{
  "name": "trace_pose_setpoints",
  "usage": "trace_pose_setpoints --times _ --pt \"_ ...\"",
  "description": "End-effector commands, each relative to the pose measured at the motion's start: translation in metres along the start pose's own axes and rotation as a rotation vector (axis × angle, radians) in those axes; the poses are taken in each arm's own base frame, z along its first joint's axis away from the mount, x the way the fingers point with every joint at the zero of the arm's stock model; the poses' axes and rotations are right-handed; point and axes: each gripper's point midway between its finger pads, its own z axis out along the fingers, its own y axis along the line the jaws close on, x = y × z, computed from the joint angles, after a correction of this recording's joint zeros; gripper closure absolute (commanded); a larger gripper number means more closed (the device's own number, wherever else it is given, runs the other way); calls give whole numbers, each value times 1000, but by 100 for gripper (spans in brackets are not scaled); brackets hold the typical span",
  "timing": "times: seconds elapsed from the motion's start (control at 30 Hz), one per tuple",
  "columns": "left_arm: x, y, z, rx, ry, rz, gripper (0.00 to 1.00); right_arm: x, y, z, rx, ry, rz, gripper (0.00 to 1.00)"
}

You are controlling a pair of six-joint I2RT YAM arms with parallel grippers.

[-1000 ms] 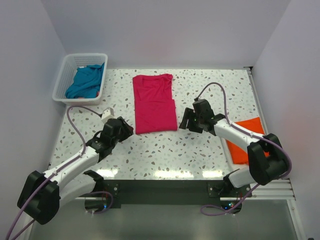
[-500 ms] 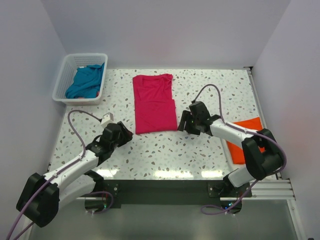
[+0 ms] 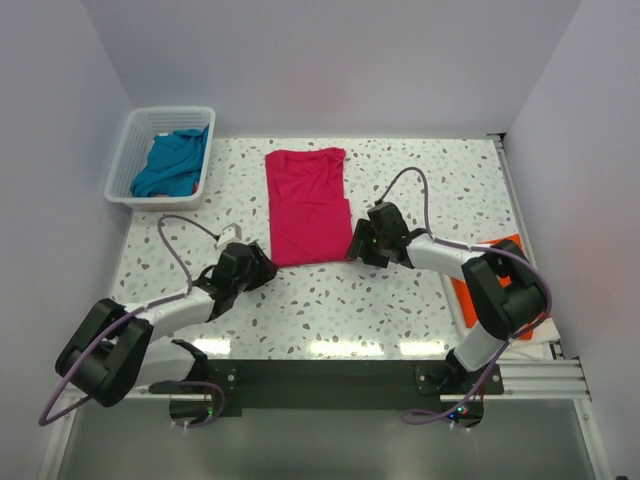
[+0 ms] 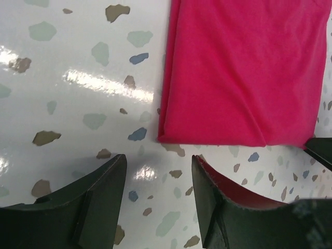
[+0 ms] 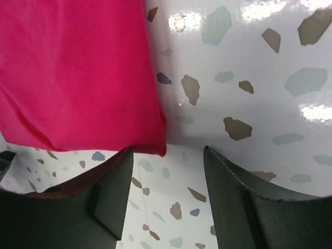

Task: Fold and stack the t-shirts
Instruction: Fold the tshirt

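**Worktop:** speckled worktop. All positions are given from the crimson-pink t-shirt.

**Crimson-pink t-shirt:** lies flat on the worktop, folded into a long narrow rectangle, with its neckline at the far end and its near end folded back up to about the middle. The near edge shows a small ripple towards the right corner.

**Left pincer**: open and holding nothing. It sits low over the worktop, just off the shirt's near-left corner. In the left wrist view the two fingers stand apart over bare speckled surface. The corner of the shirt lies just beyond the gap, apart from both fingers.

**Right pincer**: open and holding nothing. It sits low, just off the shirt's near-right corner. In the right wrist view the shirt ends just ahead of the left finger. Whether cloth and finger touch cannot be told.

**Teal-blue t-shirt**: bunched inside the white lattice basket, which stands to the left of the crimson-pink shirt near its far end, well apart from it.

**Bright orange t-shirt**: lies to the right of the crimson-pink shirt, well apart and nearer the front edge. It is largely hidden by the right arm.
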Motion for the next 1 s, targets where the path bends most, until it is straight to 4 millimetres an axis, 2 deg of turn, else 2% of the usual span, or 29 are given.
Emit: trace_pose_setpoints --times 0.0,0.2,0.47,0.6,0.63,0.77,0.83,0.97 --pt "-16 -27 11 75 -42 -4 42 -12 11 11 -21 -46 36 40" --pt "-15 -27 24 42 -32 -11 45 -11 18 21 -42 -20 56 43" --pt "-10 -28 35 25 2 -5 58 -9 18 30 -36 -2 62 51" --pt "-8 -27 38 13 14 3 73 -8 17 29 -29 6 56 61" --pt "-8 -27 38 11 14 3 81 -6 15 28 -18 12 53 67" --pt "-12 -28 38 -8 15 24 97 -7 11 23 5 19 22 85" --pt "-16 -27 36 -21 5 29 100 -9 6 17 27 15 4 92" --pt "-18 -20 26 -53 2 46 100 -5 -3 7 47 26 -26 98"
